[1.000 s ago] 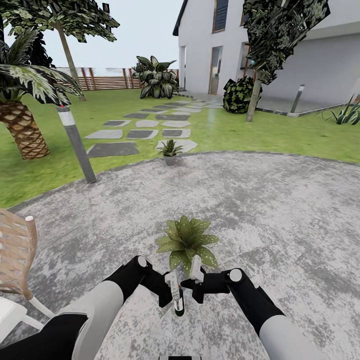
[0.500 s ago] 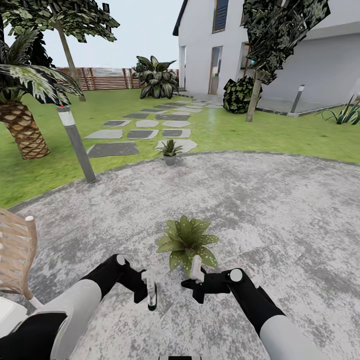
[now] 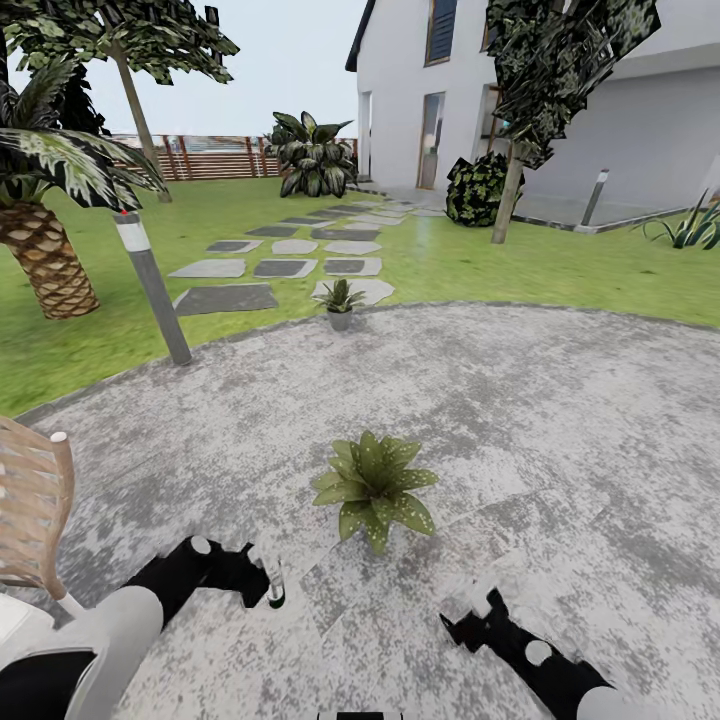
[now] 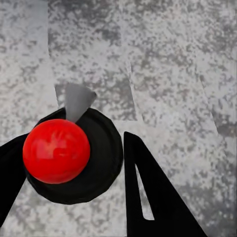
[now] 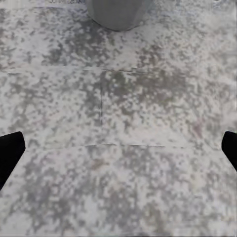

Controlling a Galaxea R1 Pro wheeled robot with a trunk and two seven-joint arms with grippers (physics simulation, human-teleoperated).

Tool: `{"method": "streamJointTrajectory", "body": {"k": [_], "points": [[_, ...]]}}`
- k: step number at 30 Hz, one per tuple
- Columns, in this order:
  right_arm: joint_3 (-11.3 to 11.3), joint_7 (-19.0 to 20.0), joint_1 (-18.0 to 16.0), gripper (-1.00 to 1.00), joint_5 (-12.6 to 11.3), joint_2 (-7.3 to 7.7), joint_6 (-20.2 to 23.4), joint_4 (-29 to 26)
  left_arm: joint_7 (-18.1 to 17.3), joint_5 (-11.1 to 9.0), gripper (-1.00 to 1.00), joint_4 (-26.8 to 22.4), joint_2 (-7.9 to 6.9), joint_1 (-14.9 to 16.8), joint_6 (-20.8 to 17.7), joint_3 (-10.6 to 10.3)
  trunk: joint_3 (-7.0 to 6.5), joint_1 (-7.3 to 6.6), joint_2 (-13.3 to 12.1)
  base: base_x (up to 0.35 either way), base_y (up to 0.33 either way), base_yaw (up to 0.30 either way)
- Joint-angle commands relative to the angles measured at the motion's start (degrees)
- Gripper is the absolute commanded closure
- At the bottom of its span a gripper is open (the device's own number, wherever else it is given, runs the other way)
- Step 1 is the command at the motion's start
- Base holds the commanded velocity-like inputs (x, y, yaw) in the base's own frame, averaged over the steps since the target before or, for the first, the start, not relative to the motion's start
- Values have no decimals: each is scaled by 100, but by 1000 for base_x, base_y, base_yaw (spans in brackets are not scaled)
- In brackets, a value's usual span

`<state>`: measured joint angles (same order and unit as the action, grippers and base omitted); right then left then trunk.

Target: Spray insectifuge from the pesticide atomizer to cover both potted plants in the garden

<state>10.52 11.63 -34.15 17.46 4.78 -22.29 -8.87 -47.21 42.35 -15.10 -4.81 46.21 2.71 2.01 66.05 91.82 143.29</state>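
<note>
The left end effector (image 3: 268,580) sits in the lower left of the head view, low over the speckled grey patio (image 3: 560,420). Its fingers are pinched on the pesticide atomizer (image 3: 273,582), a slender pale bottle held roughly upright with its dark base at the bottom. In the left wrist view the atomizer (image 4: 69,150) appears end-on in the lower left of the frame: a red round cap over a black disc, with a grey wedge projecting toward the upper part of the frame. A black finger (image 4: 150,197) stands at either side of it.

The right end effector (image 3: 470,618) is in the lower right of the head view, also low over the patio and well apart from the left one. In the right wrist view its black fingertips (image 5: 10,150) show only at the far left and far right edges of the frame, spread wide with bare paving between them. The grey pot (image 5: 117,12) is cut off at the top centre of that view.

The nearer potted plant (image 3: 373,487) stands on the patio just below the centre of the head view, between and beyond the two end effectors, touching neither. The second potted plant (image 3: 340,301) stands at the far rim of the patio, in the upper middle of the frame, beside the stepping stones (image 3: 280,262). A grey lamp post (image 3: 152,285) rises from the lawn at upper left, with a palm trunk (image 3: 45,260) at the left edge. A wicker chair (image 3: 30,510) occupies the lower left edge.
</note>
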Motion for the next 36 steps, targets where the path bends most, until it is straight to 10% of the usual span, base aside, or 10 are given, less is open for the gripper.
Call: {"method": "streamJointTrajectory", "body": {"k": [1, 2, 6, 8, 14, 36], "points": [[40, -230, 9, -100, -528, 6, -159, 194, 180, -239, 100, 15, 3, -24, 43, 22, 4, -1, 2, 0, 0, 0], [52, -423, 28, -100, -1819, 63, -287, 570, 746, -828, 100, 86, 37, -133, 60, 19, 4, -1, 2, 0, 0, 0], [72, -510, 565, -100, -2125, 52, -1250, 683, 2739, -2316, 100, 292, 112, -713, 436, 25, 4, -1, 2, 0, 0, 0], [73, -702, 659, -100, -2130, 18, -1310, 679, 3243, -2594, 100, 315, 144, -936, 720, 20, 4, -1, 2, 0, 0, 0], [73, -1220, 832, -100, -2128, -70, -1304, 684, 3920, -2826, 100, 327, 343, -1275, 858, 20, 4, -1, 2, 0, 0, 0], [73, -1216, 1287, -100, -2122, -215, -1278, 742, 3948, -3084, 100, 517, 392, -1299, 1113, 21, 4, -1, 2, 0, 0, 0]]}}
